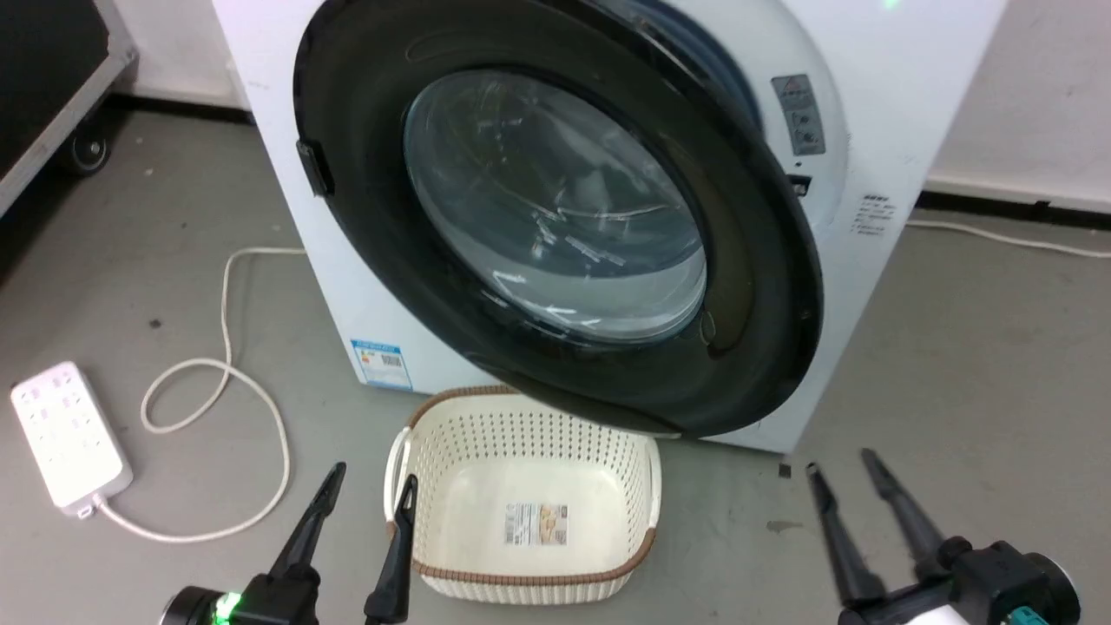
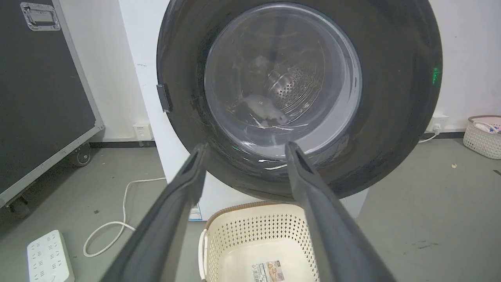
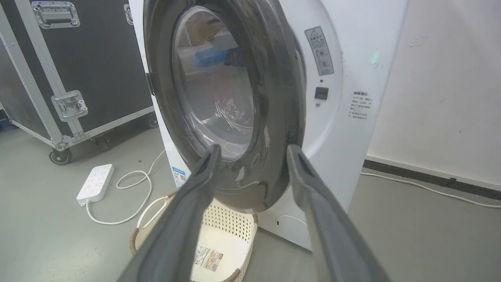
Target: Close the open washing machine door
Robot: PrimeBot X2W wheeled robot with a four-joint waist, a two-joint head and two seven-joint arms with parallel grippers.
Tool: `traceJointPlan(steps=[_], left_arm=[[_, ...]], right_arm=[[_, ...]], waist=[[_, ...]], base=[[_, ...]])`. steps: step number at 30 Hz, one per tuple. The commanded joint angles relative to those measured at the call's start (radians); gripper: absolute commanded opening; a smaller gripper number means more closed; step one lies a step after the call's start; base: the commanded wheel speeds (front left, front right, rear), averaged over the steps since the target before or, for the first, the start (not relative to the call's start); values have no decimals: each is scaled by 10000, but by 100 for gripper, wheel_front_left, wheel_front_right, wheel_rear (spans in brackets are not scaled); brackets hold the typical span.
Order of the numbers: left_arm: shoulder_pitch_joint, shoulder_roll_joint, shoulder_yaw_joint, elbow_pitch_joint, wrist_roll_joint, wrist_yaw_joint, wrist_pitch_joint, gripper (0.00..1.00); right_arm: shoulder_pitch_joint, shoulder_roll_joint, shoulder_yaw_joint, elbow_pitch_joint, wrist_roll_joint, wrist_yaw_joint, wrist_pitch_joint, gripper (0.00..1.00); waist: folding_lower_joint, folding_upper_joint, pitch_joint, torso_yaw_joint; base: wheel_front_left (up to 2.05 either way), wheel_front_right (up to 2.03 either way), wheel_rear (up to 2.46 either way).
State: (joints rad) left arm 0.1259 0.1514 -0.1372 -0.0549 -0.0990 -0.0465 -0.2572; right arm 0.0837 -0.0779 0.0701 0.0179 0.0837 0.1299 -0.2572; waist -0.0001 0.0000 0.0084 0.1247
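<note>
L gripper [image 1: 371,477] sits low at near left, fingers spread wide, holding nothing; its right fingertip lies over the left rim of the cream basket [image 1: 521,425]. Basket is on the floor just in front of the washing machine [image 1: 911,87], w/ a label on its bottom. Above it the washing machine door [image 1: 555,208] hangs ajar: left edge close to the machine front, right edge standing off w/ a gap. Its lower rim overhangs the basket's far edge. R gripper [image 1: 840,464] at near right, fingers apart, empty, clear of the door.

Black-rimmed door [image 1: 555,208], cream perforated basket [image 1: 521,434]
</note>
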Motion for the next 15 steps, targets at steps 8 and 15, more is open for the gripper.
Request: traceJointPlan(steps=[8,15], left_arm=[[-758,-243,46,74,333,-97,-45,100],[-1384,-555,-150,150,426,-91,-45,100]], right_arm=[[-1223,-948,1216,19,463,8,317,0],[-3423,-2010,1961,462,1305,8,1246,0]], waist=[[1,0,1225,399],[1,0,2394,819]], base=[[0,0,0],[0,0,0]])
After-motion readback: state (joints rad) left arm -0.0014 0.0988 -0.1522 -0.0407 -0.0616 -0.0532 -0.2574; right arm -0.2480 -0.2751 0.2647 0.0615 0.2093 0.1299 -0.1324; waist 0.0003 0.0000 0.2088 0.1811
